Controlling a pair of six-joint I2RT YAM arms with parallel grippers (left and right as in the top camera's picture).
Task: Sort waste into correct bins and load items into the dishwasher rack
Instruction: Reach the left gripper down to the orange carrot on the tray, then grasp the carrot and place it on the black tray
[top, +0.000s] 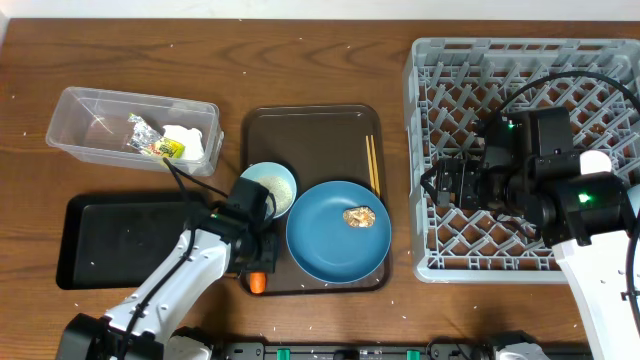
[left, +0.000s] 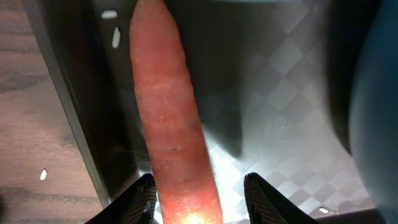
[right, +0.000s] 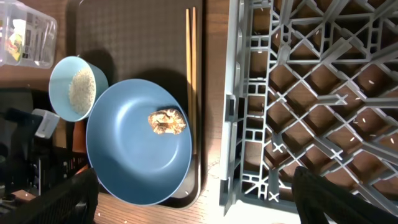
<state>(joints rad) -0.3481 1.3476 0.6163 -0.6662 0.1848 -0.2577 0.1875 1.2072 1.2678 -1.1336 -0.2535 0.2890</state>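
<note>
Astride the orange carrot (left: 168, 112) with the left claw (left: 199, 180), spread, not yet clamped. Hovering over the dishwasher rack (right: 311, 93) with the right claw (right: 194, 173), released.

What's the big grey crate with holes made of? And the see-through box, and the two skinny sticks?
The big grey lattice crate looks like matte moulded plastic: even colour, thin ribs. The see-through rectangular box seems glossy clear plastic; its contents show through the walls. The two thin pale sticks look like plain wood or bamboo, unshiny; I can't tell which.
</note>
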